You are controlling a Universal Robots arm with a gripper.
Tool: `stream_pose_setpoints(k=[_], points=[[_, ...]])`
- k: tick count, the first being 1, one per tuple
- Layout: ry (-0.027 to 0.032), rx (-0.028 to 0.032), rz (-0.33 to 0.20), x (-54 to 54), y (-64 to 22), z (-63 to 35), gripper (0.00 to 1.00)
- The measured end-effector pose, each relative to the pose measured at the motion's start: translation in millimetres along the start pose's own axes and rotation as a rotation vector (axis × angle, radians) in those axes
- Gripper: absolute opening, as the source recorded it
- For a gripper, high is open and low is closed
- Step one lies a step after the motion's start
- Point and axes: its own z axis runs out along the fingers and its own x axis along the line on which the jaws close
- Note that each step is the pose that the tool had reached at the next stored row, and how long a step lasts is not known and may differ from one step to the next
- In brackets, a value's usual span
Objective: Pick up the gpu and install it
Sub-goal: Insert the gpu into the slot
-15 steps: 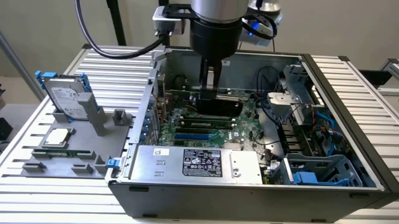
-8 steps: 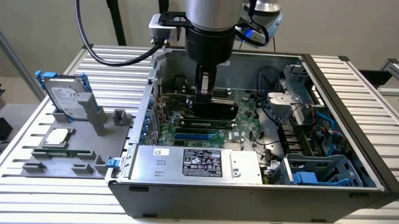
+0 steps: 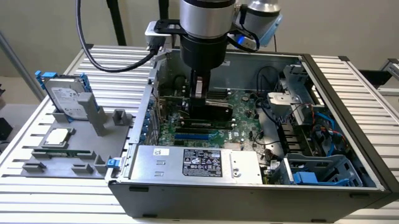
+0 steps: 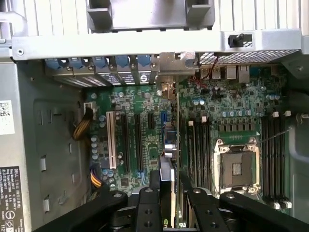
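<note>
Inside the open computer case (image 3: 339,91), above the green motherboard (image 4: 231,111), the gripper (image 4: 171,195) has its two fingers (image 4: 148,205) closed narrowly on the one gpu (image 4: 167,166). The card stands on edge between them, down among the slots. At the exterior view's left, outside the case, a grey tray (image 3: 84,140) holds one hard drive (image 3: 65,100) and one square chip (image 3: 57,136).
</note>
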Motion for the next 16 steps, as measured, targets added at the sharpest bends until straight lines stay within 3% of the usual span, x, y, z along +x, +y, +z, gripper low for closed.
stream_pose_setpoints(k=[16], points=[[0.0, 0.0, 0.0, 2.1, 2.6, 29.2, 0.0]])
